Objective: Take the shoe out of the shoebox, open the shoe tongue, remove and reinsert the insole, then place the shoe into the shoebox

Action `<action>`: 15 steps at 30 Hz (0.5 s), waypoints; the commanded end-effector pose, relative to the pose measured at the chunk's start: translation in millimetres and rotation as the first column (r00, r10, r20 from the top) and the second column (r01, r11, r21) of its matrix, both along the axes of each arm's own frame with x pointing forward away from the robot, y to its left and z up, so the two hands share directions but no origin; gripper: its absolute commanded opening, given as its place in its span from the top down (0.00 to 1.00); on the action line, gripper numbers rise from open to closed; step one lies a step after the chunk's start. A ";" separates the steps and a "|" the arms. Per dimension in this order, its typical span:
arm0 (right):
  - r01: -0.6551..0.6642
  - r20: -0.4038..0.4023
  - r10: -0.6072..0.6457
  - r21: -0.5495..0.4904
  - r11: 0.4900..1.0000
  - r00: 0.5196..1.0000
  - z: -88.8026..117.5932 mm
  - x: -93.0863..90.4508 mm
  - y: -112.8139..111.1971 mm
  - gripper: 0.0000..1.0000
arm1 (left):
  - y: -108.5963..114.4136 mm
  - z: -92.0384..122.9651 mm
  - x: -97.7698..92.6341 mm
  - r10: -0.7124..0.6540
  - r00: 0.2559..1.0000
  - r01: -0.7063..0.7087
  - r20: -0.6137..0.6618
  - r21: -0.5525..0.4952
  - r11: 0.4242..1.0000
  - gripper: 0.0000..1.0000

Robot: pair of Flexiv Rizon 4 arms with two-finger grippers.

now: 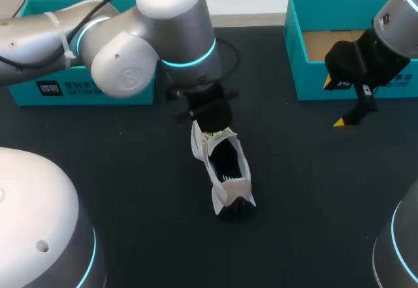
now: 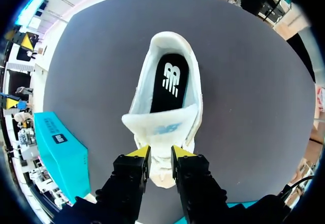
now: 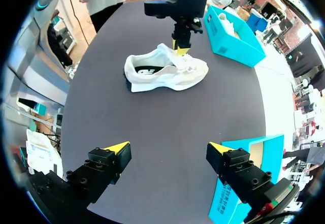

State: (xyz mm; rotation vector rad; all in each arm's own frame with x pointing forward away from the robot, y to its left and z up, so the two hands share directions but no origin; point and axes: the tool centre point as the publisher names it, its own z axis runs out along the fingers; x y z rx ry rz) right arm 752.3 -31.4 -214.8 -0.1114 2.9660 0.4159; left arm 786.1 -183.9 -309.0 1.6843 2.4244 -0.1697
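A white shoe (image 1: 225,170) with a black insole (image 2: 170,82) inside lies on the dark table, mid-table. My left gripper (image 2: 160,155) stands over its front part, the yellow fingertips (image 3: 181,49) close together on the raised white tongue (image 2: 161,125), which leans toward the heel. In the right wrist view the shoe (image 3: 165,71) lies on its sole well ahead of my right gripper (image 3: 168,148), which hangs open and empty. That right gripper (image 1: 336,102) is just in front of the right teal shoebox (image 1: 297,66).
A second teal box (image 1: 78,91) (image 2: 61,153) stands at the back left behind my left arm, also seen beside the left gripper. The right teal shoebox (image 3: 244,176) is close beside my right gripper. Dark table lies between the shoe and the right gripper.
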 end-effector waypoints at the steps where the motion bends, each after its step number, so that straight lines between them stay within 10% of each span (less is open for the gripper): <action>1: 0.000 0.001 0.000 -0.002 1.000 1.000 -0.5 -0.2 0.4 0.00 | 3.1 13.9 16.0 -0.033 0.999 0.033 -0.029 0.009 0.999 0.71; 15: 0.000 0.001 0.000 -0.002 1.000 1.000 -0.5 -0.2 0.4 0.00 | -34.1 6.8 19.8 -0.178 0.976 0.193 -0.125 0.123 0.973 0.73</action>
